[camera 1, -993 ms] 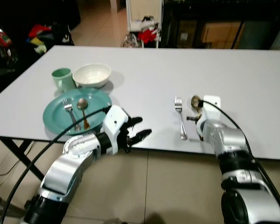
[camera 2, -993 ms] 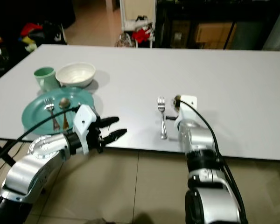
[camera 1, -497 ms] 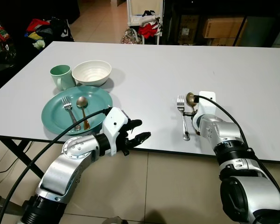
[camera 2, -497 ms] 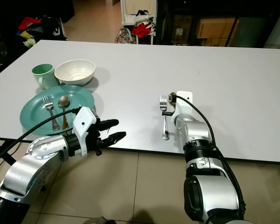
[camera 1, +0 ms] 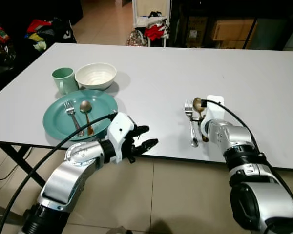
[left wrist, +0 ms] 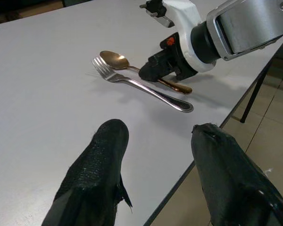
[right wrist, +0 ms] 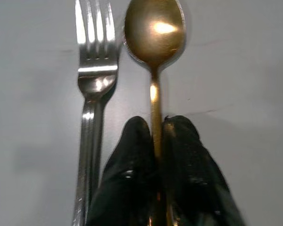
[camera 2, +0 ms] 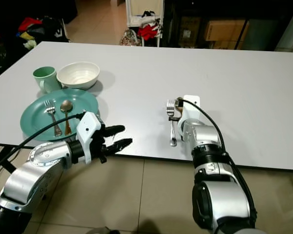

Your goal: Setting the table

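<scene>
On the white table [camera 1: 151, 73] lie two forks and two spoons. Right gripper [right wrist: 155, 136] pinches the gold spoon [right wrist: 154, 33] beside a steel fork [camera 1: 190, 122]; the handle is hidden. Left gripper [camera 1: 145, 138] hovers spread beside the teal plate [camera 1: 56, 122].

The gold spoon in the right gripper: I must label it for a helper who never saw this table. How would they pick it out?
On the white table, look near the front edge, well apart from the green plate. There the gold spoon lies beside a silver fork, its handle pinched in the right gripper. The plate's spoon has a silver bowl; this one is gold all over.
</scene>
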You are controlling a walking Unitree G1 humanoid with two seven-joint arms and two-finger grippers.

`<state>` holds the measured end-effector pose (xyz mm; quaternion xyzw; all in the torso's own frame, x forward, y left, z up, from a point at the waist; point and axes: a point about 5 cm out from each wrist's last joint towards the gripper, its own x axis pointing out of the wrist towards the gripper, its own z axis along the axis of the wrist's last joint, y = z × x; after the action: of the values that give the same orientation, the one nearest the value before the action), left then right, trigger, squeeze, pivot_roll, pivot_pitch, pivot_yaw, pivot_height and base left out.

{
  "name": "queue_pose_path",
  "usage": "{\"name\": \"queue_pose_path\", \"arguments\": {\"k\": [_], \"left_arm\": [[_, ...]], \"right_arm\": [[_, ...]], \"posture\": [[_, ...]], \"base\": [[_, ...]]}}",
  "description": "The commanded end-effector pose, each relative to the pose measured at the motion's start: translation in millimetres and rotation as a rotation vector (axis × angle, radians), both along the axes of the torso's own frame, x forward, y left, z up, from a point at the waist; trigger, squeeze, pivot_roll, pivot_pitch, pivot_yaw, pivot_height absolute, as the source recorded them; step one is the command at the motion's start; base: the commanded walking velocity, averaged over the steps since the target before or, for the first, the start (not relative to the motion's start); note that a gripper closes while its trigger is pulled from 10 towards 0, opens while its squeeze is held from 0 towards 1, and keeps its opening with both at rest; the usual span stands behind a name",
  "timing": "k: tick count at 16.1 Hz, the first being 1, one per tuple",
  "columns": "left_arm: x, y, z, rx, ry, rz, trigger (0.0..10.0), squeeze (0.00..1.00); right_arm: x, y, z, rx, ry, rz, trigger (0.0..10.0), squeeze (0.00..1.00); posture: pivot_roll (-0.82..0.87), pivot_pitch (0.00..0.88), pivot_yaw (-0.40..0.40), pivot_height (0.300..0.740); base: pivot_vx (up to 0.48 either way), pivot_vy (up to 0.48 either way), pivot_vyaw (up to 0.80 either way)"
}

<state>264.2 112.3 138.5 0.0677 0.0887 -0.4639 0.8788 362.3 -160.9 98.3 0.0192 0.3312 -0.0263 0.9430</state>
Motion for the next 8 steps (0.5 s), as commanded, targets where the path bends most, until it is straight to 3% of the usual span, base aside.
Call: {"name": "queue_pose_path", "arguments": {"k": [1,4,8], "left_arm": [[-0.4,-0.9,1,0.005,-0.009,-0.009,10.0,0.0],[0.6,-1.2,4,-0.01,-0.018,-0.004,10.0,0.0],[2.4,-3.0,15,-0.081,-0.05,0.041,10.0,0.0]], "right_arm": [[-12.2,3.9,-18,0.032,0.099,0.017,10.0,1.0],[-18.9,2.8,-1,0.047,0.061,0.052,10.0,1.0],[-52.1,-3.2,39,-0.002,-0.052,0.148,10.0,1.0]], "posture": [[0.04,0.0,0.039,0.74],[0.03,0.0,0.044,0.74],[0.04,0.0,0.041,0.74]], "base": [[0.0,0.0,0.0],[0.0,0.0,0.0],[0.0,0.0,0.0]]}}
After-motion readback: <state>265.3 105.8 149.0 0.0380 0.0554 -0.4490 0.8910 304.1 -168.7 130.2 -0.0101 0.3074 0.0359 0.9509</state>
